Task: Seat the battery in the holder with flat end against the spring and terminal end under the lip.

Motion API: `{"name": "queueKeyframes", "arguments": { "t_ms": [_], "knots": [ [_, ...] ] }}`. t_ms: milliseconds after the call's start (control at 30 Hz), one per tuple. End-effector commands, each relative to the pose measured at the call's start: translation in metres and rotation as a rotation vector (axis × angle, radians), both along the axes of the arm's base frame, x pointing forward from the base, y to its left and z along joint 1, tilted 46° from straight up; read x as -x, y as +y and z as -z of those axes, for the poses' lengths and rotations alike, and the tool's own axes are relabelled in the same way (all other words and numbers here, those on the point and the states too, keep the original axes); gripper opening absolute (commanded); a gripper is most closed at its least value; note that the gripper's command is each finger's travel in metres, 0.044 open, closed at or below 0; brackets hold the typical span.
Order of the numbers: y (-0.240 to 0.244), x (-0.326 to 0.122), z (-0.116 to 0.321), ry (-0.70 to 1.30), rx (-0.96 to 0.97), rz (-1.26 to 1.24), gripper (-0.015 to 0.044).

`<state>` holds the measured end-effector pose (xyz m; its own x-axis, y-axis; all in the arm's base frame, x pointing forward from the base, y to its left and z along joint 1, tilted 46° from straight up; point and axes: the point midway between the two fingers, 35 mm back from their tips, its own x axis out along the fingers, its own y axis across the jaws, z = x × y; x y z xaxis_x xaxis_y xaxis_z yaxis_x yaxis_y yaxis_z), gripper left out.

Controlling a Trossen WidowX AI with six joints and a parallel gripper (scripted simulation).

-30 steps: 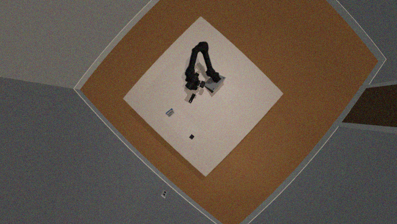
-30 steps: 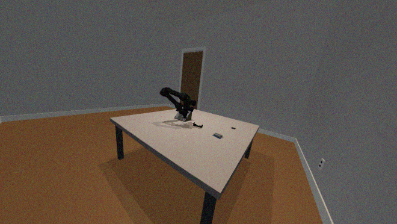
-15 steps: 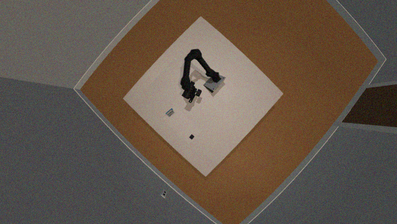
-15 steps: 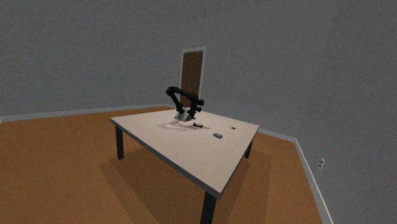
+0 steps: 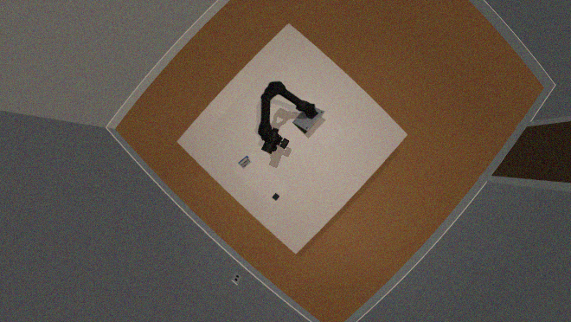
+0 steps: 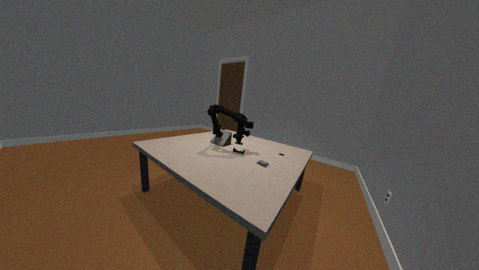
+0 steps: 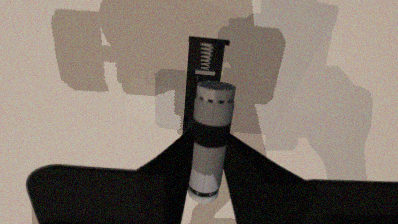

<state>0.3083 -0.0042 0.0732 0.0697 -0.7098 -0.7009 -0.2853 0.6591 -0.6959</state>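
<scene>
In the top view, the arm is folded over the white table [image 5: 346, 143] [image 6: 203, 165], and the gripper [image 5: 269, 148] [image 6: 239, 142] [image 7: 207, 139] is carried out past the grey sloped block [image 5: 308, 122] [image 6: 222, 139]; the battery cannot be made out there, and the holder appears to be covered by the wrist. In the exterior view, the gripper is seen pointing down above the black holder [image 6: 235, 150] [image 7: 191, 62], with a gap left between them, so nothing has been seated; the small blue-grey item [image 5: 244, 162] [image 6: 263, 163] and the small dark piece [image 5: 276, 196] [image 6: 281, 154] are left well apart from the work. In the wrist view, the battery [image 7: 215, 112] is clasped about its middle, at the dark band, by the two fingers, which are drawn in to its width. Part of the holder is hidden behind it, while the spring [image 7: 206, 57] is left exposed beyond its far end. The step in hand is judged to be alignment over the holder. Next, the battery should be squared to the bay and the flat end identified, then brought against the spring before the terminal end is lowered under the lip, without force.
</scene>
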Motion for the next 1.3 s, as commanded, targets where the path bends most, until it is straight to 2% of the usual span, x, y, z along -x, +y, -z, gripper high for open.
{"name": "queueKeyframes", "arguments": {
  "t_ms": [0,433,1267],
  "knots": [
    [-0.003,-0.003,0.006,0.023,0.009,0.033,0.0060],
    [-0.028,0.001,0.028,0.165,0.074,0.182,0.0060],
    [-0.033,-0.005,0.035,0.275,0.124,0.257,0.0060]
  ]
}}
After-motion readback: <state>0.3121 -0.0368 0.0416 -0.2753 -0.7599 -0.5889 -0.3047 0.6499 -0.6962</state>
